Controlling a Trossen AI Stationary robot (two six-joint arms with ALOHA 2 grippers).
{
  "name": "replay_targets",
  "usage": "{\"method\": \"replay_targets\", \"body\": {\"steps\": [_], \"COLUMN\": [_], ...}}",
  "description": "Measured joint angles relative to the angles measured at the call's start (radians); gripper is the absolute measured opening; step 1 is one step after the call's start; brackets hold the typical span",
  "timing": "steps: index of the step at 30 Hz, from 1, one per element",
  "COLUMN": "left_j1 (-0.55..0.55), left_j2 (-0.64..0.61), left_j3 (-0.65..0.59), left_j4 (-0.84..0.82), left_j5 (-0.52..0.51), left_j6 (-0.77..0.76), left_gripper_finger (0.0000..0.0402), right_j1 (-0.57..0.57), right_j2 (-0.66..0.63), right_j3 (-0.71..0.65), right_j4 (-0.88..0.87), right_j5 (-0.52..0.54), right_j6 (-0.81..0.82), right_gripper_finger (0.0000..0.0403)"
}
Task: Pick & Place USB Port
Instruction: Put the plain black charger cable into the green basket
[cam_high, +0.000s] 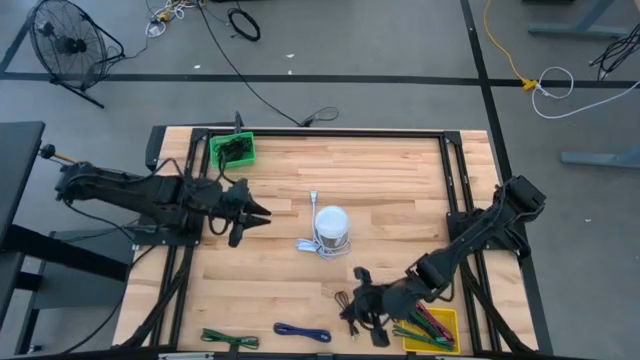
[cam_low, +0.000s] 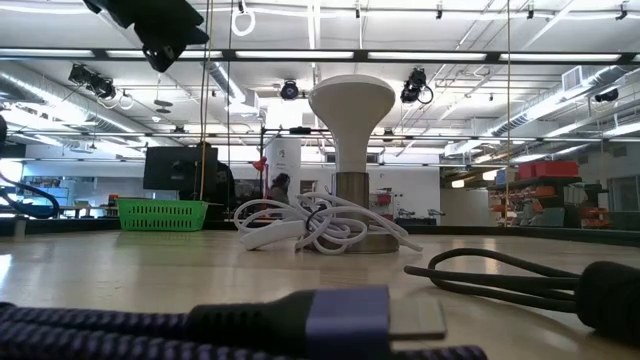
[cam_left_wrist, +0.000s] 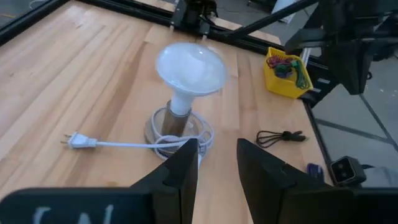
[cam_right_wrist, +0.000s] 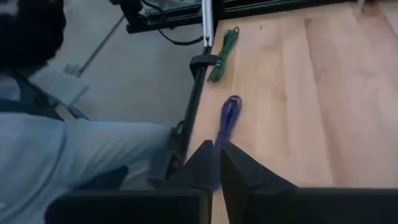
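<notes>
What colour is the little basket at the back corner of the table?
Green plastic basket, clearest in the high view.

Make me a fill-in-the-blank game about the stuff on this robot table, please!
1. The white lamp stands in the ___ of the table.
2. The basket at the table's far left corner is ___.
3. The yellow bin sits under the ___ arm.
4. The left gripper's fingers are ___, pointing toward the lamp.

Missing words: middle; green; right; open
</notes>
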Motion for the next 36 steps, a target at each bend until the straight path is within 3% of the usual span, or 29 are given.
{"method": "replay_targets", "body": {"steps": [8, 15, 20, 36], "left_j1": [-0.128, -0.207, -0.245, -0.342], "left_j2": [0.103, 0.206, 0.261, 0.338], "left_j3": [0.000, 0.000, 0.000, 0.000], "left_j4": [0.079, 0.166, 0.177, 0.204], "left_j5": [-0.117, -0.186, -0.240, -0.317], "left_j6": [-0.012, -0.011, -0.012, -0.090], "left_gripper_finger": [0.0117, 0.0117, 0.0117, 0.0117], "right_j1": [0.098, 0.095, 0.055, -0.027], "right_j2": [0.029, 0.152, 0.182, 0.200], "right_j3": [0.001, 0.000, 0.000, 0.000], "right_j4": [0.012, 0.077, 0.056, -0.186], "right_j5": [0.082, -0.026, -0.073, -0.090], "right_j6": [0.263, 0.465, 0.502, 0.656], "right_gripper_finger": [0.0069, 0.0119, 0.0145, 0.0131]}}
